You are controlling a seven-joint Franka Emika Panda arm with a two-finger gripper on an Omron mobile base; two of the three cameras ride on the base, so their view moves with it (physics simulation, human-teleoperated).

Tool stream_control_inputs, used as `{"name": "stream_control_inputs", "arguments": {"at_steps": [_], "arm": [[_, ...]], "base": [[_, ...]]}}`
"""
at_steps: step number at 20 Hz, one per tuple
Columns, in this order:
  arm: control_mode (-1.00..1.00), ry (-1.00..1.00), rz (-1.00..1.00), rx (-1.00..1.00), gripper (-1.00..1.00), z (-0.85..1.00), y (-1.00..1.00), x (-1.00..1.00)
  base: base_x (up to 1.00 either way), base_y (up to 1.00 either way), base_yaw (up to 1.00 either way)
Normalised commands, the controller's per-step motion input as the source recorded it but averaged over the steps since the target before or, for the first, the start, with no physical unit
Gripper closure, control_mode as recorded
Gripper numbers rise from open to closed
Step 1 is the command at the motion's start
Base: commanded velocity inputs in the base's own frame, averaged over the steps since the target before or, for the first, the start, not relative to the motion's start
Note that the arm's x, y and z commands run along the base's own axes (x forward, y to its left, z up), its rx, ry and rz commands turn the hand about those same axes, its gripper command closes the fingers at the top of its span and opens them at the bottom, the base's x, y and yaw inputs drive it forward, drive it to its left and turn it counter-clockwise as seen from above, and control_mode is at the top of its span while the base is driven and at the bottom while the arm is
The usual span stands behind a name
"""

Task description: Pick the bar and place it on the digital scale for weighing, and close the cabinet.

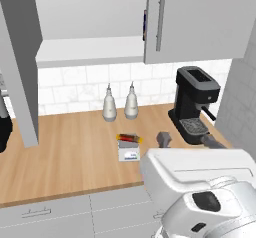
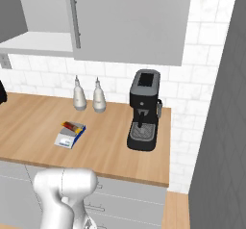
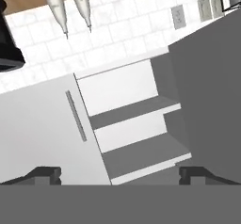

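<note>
The yellow-orange bar (image 1: 129, 138) (image 2: 73, 126) lies on top of the small white digital scale (image 1: 128, 154) (image 2: 66, 139) on the wooden counter. The grey wall cabinet stands open: its left door (image 1: 22, 67) swings out toward me and its right door (image 1: 195, 17) (image 2: 129, 16) is shut. The hand view is rolled upside down and looks up into the cabinet's bare shelves (image 3: 136, 124), between the shut door (image 3: 42, 129) and the swung-out door (image 3: 212, 91). My gripper (image 3: 120, 173) is open, with its fingertips (image 3: 44, 173) far apart and nothing between them.
A black coffee machine (image 1: 195, 104) (image 2: 144, 110) stands at the counter's right end, beside a grey side wall (image 2: 226, 103). Two white bottles (image 1: 109, 104) (image 2: 99, 98) stand at the tiled back wall. A blue-purple box edge (image 1: 145, 24) peeks from the cabinet. Drawers (image 1: 45, 214) run under the counter.
</note>
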Motion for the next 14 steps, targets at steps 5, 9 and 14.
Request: {"name": "stream_control_inputs", "arguments": {"at_steps": [5,9,14], "arm": [[-1.0,-0.04,0.09,-0.06,-1.0,-0.03,0.15,-0.2],[-1.0,-0.18,0.08,-0.07,-1.0,-0.01,0.67,-0.81],[-1.0,-0.17,0.02,-0.07,-1.0,-0.07,0.99,-0.6]], "base": [[0.0,0.0,0.0],[0.0,0.0,0.0],[0.0,0.0,0.0]]}}
